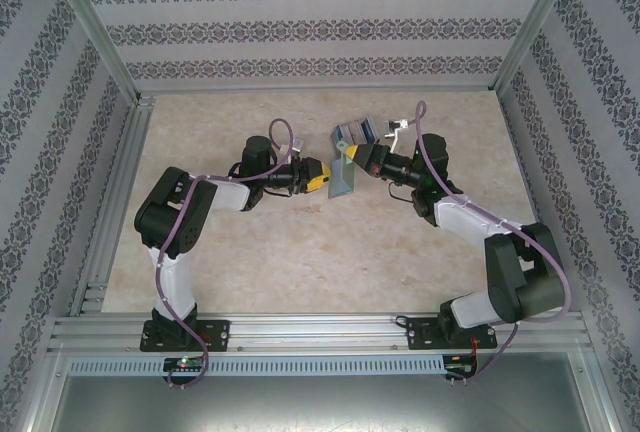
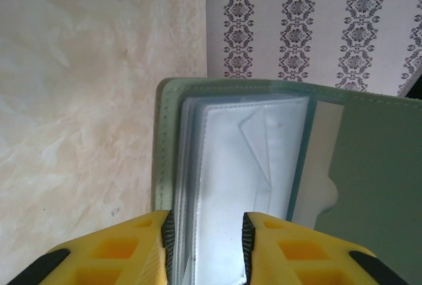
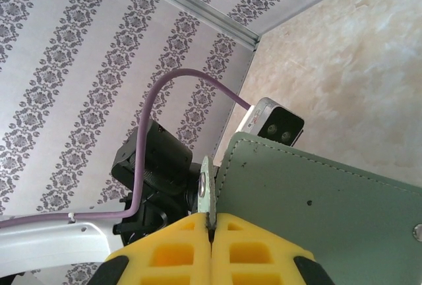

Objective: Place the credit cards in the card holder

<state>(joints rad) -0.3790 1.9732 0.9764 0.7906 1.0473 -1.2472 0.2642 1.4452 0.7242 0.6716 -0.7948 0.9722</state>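
Card holder [image 3: 330, 192] open, clamped by right gripper [image 3: 211, 222].

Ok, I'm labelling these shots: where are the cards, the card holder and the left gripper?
cards [image 1: 357, 133]: top view, middle of the stack.
card holder [image 2: 372, 166]: left wrist view, green inner panel.
left gripper [image 2: 208, 225]: left wrist view, midway between its yellow fingertips.

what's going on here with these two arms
The right arm holds the small grey-green folding card holder open above the marble-look table. The right gripper is shut on its cover edge; the left gripper is part open around its clear inner sleeves. The blue-and-white bundle of credit cards lies on the table beyond, not yet inserted.
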